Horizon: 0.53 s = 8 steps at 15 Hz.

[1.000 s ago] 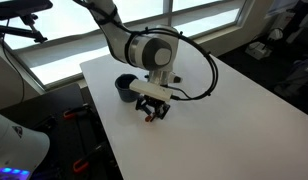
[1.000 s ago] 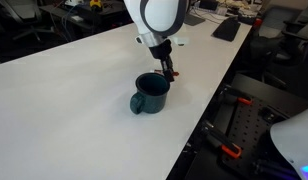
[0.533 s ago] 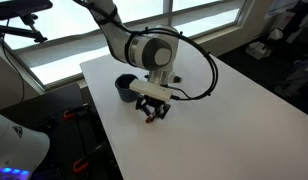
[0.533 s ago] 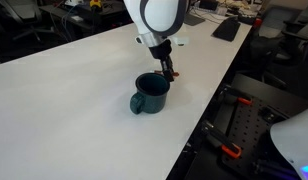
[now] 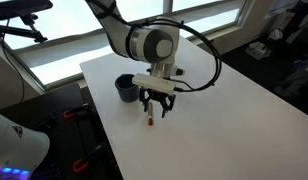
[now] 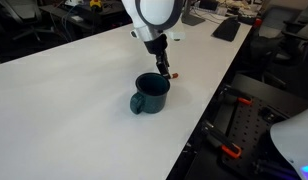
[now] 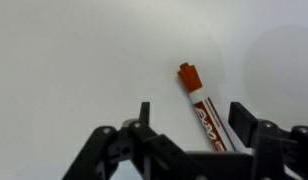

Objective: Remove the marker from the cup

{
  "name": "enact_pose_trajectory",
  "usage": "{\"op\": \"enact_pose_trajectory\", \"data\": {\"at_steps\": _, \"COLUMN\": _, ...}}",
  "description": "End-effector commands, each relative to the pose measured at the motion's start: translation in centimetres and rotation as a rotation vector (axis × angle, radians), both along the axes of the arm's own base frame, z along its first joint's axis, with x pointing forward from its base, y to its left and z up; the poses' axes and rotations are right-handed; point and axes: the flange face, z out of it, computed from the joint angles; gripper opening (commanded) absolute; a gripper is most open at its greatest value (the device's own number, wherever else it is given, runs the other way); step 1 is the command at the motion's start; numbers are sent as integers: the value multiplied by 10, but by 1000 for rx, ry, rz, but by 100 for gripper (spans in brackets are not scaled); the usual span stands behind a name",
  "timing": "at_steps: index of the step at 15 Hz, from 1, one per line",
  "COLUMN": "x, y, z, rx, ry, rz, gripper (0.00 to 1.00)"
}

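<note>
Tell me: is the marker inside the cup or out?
Out: the marker lies flat on the table, apart from the cup.

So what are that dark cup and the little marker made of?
The cup looks like glazed ceramic or hard plastic: dark, smooth walls, moulded handle; I cannot tell which. The marker looks plastic: smooth white barrel with red print, red-orange cap.
</note>
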Motion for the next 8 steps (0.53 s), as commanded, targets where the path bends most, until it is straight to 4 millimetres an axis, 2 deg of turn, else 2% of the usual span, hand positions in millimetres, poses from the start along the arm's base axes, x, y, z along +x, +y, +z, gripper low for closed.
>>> {"op": "enact_pose_trajectory", "data": {"at_steps": 1, "x": 2, "y": 2, "z": 4, "rx": 0, "ry": -8, "rz": 4, "gripper": 88}}
{"op": "enact_pose_trajectory", "data": {"at_steps": 2, "x": 4, "y": 4, "z": 7, "rx": 0, "ry": -13, "rz": 8, "gripper": 96}}
{"op": "enact_pose_trajectory", "data": {"at_steps": 3, "x": 4, "y": 5, "z": 9, "rx": 0, "ry": -17, "rz": 9, "gripper": 99}}
{"op": "enact_pose_trajectory", "data": {"at_steps": 8, "x": 4, "y": 5, "z": 9, "rx": 0, "ry": -17, "rz": 10, "gripper": 99}}
